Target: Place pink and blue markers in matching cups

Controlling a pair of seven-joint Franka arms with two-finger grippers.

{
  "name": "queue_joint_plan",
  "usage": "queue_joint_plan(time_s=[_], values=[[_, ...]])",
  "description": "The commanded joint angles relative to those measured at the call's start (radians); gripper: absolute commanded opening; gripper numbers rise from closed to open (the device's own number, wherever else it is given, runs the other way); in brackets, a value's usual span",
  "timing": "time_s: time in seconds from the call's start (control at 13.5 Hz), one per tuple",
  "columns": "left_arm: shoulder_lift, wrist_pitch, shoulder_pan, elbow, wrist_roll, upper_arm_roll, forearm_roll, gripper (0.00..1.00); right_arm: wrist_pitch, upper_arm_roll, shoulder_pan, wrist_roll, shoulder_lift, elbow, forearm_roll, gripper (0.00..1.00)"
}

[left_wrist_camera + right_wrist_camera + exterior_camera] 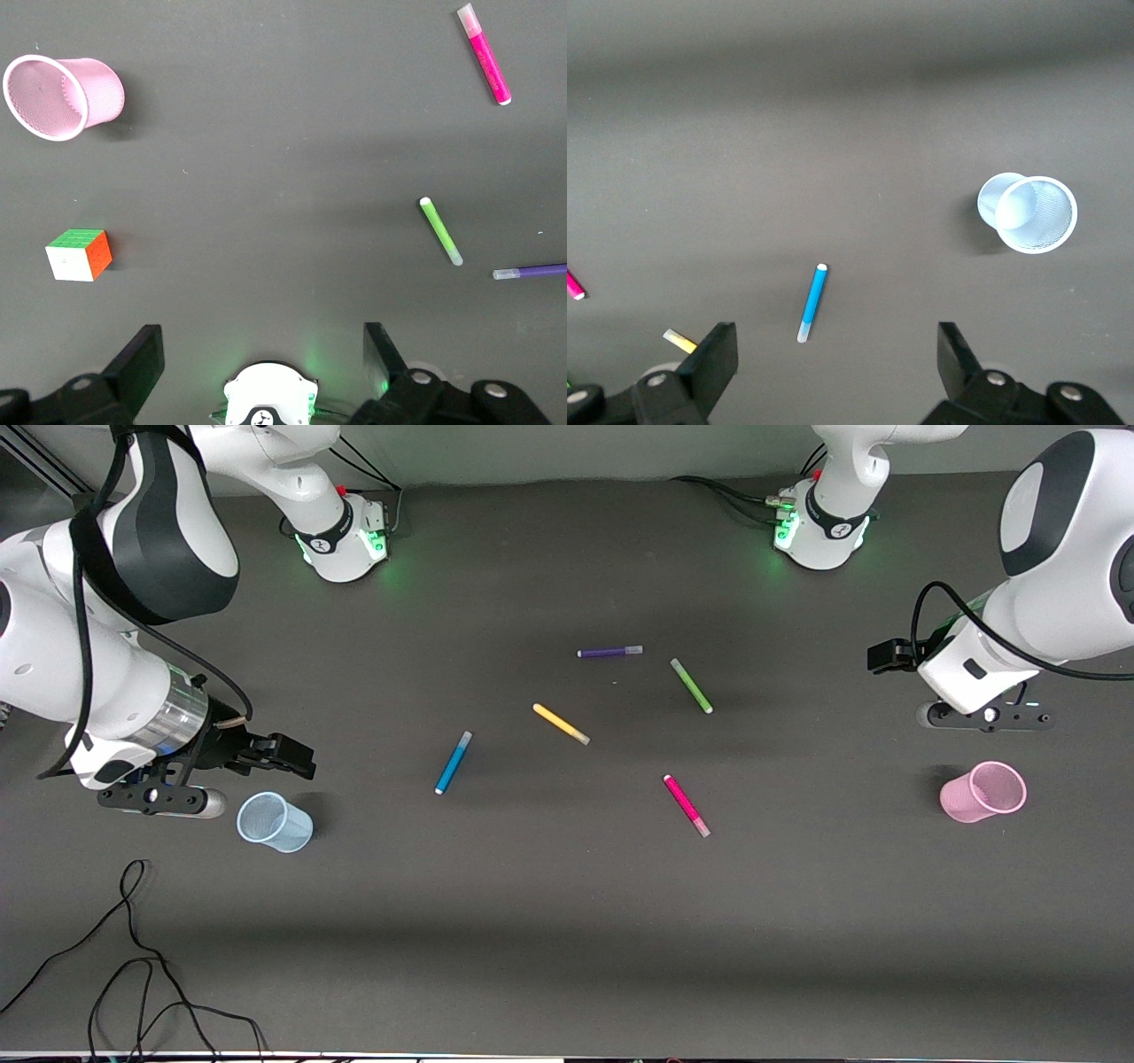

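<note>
loose black cables (133,957) lie on the table (567,921) at the edge nearest the front cam, toward the right arm's end; the rest of that strip is bare dark surface. next up, the blue cup (275,822) stands upright toward the right arm's end, and the pink cup (983,791) toward the left arm's end. the pink marker (687,805) lies flat w/ open table all round it, well apart from the pink cup. the blue marker (454,762) lies flat a bit farther from the cam, well apart from the blue cup. farther still: yellow pen (561,724), green pen (691,685), then purple pen (609,652), all apart from each other.

right claw (288,755) hangs high above the table beside the blue cup, fingers (713,359) spread wide, holding nothing. left claw (890,655) is up over bare table near the pink cup, wrist angled down; fingers (142,359) also wide apart, nothing between them.

a cube puzzle (80,254) shows only in the left wrist view, near the pink cup; the left arm hides it from the front cam. both arms' upper parts are cut off at the frame edges.
</note>
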Motion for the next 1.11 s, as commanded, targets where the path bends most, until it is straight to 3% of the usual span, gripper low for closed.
queue_joint_plan(time_s=[0.0, 0.67, 1.04], values=[[0.006, -0.017, -0.010, 0.021, -0.012, 0.006, -0.005, 1.00, -0.002, 0.001, -0.003, 0.025, 0.012, 0.025, -0.025, 1.00], [-0.012, -0.028, -0.009, 0.023, -0.017, 0.005, -0.005, 1.00, -0.002, 0.004, 0.001, 0.028, 0.046, 0.038, -0.016, 1.00], [-0.053, -0.007, -0.007, 0.024, -0.018, 0.006, -0.002, 1.00, 0.000, 0.013, 0.006, 0.045, 0.259, 0.107, 0.021, 1.00]])
